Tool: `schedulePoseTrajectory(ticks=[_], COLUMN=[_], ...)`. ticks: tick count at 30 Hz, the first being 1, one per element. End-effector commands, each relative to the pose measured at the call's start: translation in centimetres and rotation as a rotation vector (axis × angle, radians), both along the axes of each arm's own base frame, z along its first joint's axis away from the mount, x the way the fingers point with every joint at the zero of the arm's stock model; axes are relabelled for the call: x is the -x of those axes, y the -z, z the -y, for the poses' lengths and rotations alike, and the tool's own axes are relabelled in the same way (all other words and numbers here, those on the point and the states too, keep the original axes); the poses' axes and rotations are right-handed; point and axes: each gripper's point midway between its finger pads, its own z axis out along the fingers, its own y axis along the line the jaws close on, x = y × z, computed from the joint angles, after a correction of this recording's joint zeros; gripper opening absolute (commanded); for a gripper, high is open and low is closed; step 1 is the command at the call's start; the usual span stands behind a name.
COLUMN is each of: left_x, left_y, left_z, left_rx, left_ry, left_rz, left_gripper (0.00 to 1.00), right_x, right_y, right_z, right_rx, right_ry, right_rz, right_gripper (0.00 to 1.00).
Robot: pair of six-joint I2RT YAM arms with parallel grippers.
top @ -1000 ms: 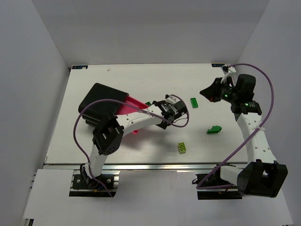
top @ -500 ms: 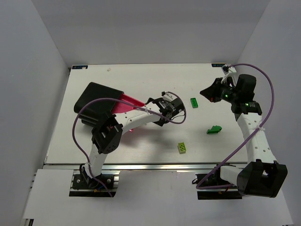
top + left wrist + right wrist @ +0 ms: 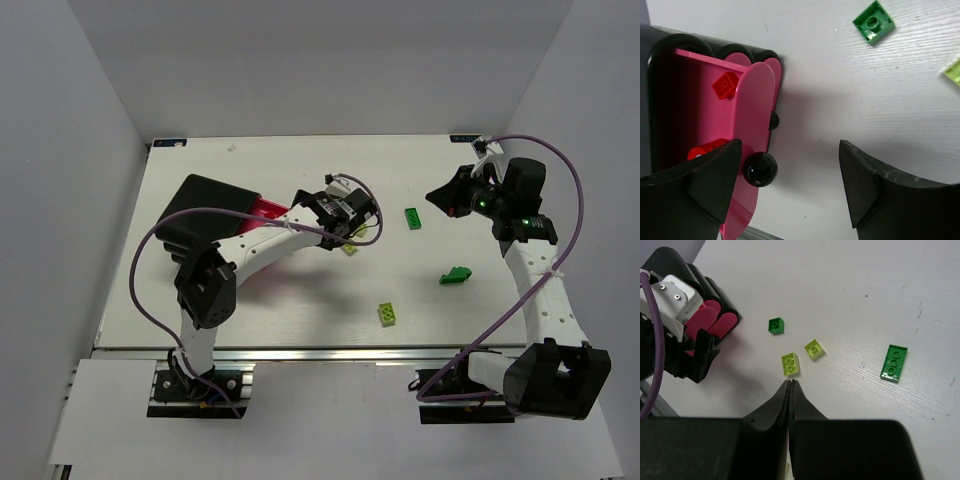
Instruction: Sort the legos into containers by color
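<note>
Left arm: it rises from its base at the near edge, folds at the elbow and reaches rightward over the table (image 3: 280,165), with the wrist bent down at the front of the cabinet (image 3: 205,205). The left gripper (image 3: 790,150) stands wide apart with nothing between its fingers. A round, glossy black knob (image 3: 760,169) lies just beside the finger on the left of the wrist view; contact cannot be determined. The cabinet is black, smooth and round-cornered, and sits on the left half of the table. One magenta-pink drawer (image 3: 752,115) of smooth plastic with a rounded front is pulled out. It holds two studded red bricks (image 3: 725,85), the lower one partly hidden behind that finger. Loose on the table near the drawer are a small green brick (image 3: 873,22) with one stud and two lime bricks (image 3: 790,364), one of them cut off at the edge of the left wrist view. A flat green plate (image 3: 893,363) lies further right. A dark green brick (image 3: 455,275) and a lone lime brick (image 3: 387,314) lie well apart towards the near right. Right arm: it stands upright from its base with the wrist turned left, raised over the far right of the table. The right gripper (image 3: 790,386) has its fingers pressed together and holds nothing.
</note>
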Motion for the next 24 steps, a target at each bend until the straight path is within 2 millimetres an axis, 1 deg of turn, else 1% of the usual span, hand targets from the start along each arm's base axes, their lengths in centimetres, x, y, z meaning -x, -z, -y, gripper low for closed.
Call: schedulePoseTrajectory(ticks=[1,4,5,7,8,9,10,13,19,20,24], left_x=[-0.1,-0.4,-0.3,-0.6,-0.5,-0.5,-0.4,-0.8,-1.0,-1.2,-1.4], left_y=[-2.6,-2.5,-2.4,-2.4,-2.3,-2.4,-2.3,-2.1,-1.9,-2.0,-2.0], left_z=[-2.0,-3.3,-3.6,-4.4,-4.6,-5.2,-5.3,-6.7,-7.7,-8.0,-8.4], left_rx=[-0.032,-0.065,-0.075,-0.072,-0.077,-0.080,-0.079,-0.079,-0.086,-0.083,-0.088], left_ry=[-0.020,-0.048,-0.047,-0.065,-0.063,-0.071,-0.069,-0.096,-0.108,-0.114,-0.118], left_rz=[0.052,0.044,0.041,0.044,0.041,0.039,0.037,0.034,0.034,0.038,0.040], left_gripper=[0.88,0.89,0.89,0.90,0.90,0.90,0.90,0.90,0.90,0.90,0.90], right_x=[0.0,-0.1,-0.1,-0.1,-0.1,-0.1,-0.1,-0.1,-0.1,-0.1,-0.1], right_y=[-0.7,-0.8,-0.7,-0.7,-0.7,-0.7,-0.7,-0.8,-0.6,-0.6,-0.5], right_z=[0.0,0.1,0.1,0.1,0.1,0.1,0.1,0.2,0.3,0.2,0.3], right_rx=[-0.001,0.000,0.000,-0.001,-0.002,-0.001,-0.002,-0.002,-0.003,-0.002,-0.003], right_ry=[-0.012,-0.009,-0.008,-0.009,-0.010,-0.011,-0.010,-0.009,-0.009,-0.011,-0.012], right_rz=[0.044,0.046,0.046,0.043,0.043,0.044,0.043,0.046,0.042,0.043,0.038], right_gripper=[0.00,0.00,0.00,0.00,0.00,0.00,0.00,0.00,0.00,0.00,0.00])
